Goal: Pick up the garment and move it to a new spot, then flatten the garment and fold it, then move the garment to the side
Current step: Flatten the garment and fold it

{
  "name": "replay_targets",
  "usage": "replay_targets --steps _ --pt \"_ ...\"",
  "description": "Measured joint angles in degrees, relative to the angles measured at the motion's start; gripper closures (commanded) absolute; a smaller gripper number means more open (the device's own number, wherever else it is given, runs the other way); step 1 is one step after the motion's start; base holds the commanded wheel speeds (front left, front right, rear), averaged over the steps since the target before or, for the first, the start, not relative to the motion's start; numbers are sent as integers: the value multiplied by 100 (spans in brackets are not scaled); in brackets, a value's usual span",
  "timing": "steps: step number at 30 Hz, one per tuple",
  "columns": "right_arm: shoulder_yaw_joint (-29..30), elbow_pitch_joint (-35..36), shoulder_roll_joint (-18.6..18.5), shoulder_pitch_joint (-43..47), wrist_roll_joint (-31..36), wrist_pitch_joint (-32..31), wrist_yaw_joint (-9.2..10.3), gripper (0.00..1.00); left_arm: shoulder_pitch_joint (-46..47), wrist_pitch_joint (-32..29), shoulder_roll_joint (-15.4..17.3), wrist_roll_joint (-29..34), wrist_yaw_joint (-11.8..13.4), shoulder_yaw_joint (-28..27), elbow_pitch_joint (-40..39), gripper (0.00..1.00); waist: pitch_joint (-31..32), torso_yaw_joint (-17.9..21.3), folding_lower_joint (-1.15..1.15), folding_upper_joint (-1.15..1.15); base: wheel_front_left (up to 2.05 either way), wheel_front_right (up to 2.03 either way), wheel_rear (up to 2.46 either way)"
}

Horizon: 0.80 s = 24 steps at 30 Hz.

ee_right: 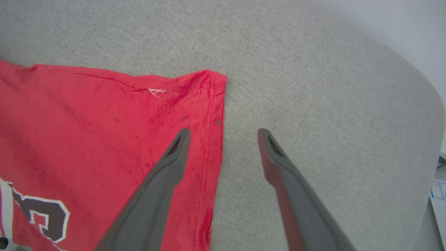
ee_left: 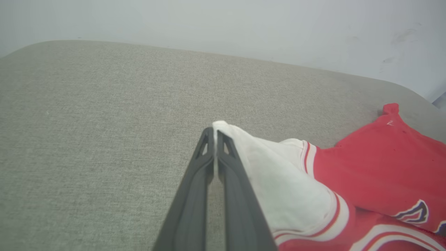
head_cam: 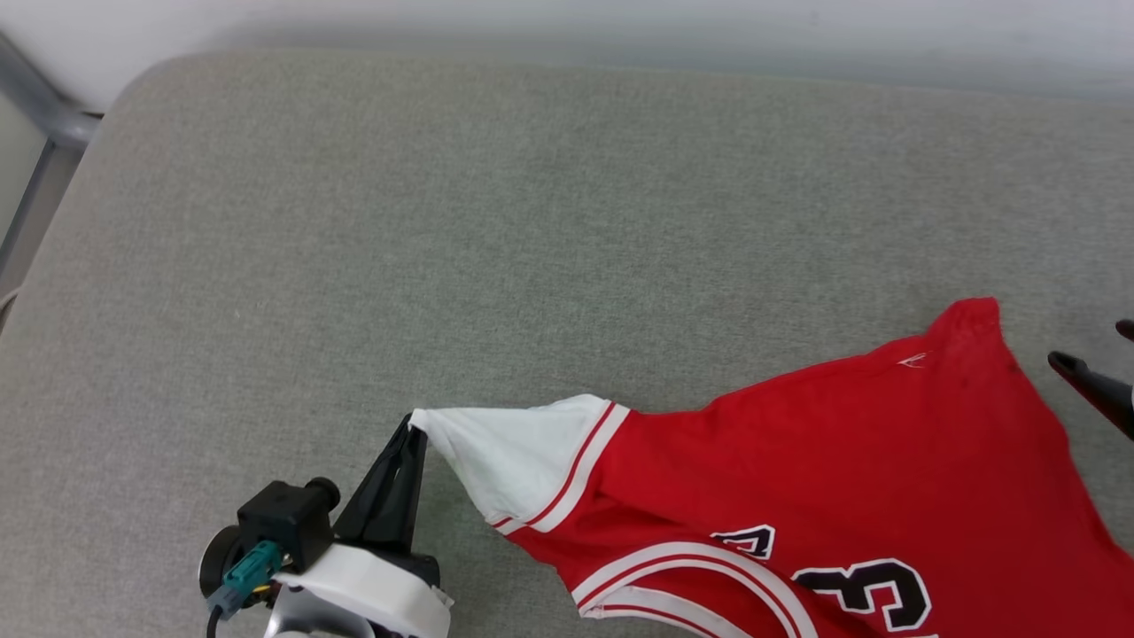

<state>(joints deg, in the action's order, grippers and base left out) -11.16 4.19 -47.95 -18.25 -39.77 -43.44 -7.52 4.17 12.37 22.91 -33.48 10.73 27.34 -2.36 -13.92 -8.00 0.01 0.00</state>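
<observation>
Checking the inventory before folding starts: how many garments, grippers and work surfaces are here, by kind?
garment: 1
grippers: 2 (left gripper shut on the garment, right gripper open)
grey padded surface: 1
Total: 4

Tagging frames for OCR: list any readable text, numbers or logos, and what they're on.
"3": black white-edged numeral on the red garment.
Partial black character beside it: cut off, unreadable.
Small white logo near the hem: too small.
Paper at right wrist view's edge: print blurred.
</observation>
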Motion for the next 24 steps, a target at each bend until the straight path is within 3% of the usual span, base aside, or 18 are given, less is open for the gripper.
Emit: replay_targets --steps 9,16,22,23,24 --pt "-892 -1269 405 -1362 289 -532 1 0 301 65 -183 65 -94 143 60 100 -432 -275 0 0 0 0 0" --pt "-1513 -2262 714 -1840 438 -466 1 0 457 120 -268 100 -119 163 154 100 -717 -411 0 0 0 0 0" --pt "-1898 -2733 738 -1970 323 -121 3 0 517 153 -341 104 -166 176 252 100 -737 -441 -1 0 0 0 0" --pt "-1944 -2791 740 -1996 285 -16 2 56 519 155 -341 104 -166 165 265 100 -726 -431 -1 0 0 0 0" --pt "-1982 -2851 745 -2019 263 111 2 84 520 170 -342 104 -166 162 279 100 -713 -417 -1 0 0 0 0"
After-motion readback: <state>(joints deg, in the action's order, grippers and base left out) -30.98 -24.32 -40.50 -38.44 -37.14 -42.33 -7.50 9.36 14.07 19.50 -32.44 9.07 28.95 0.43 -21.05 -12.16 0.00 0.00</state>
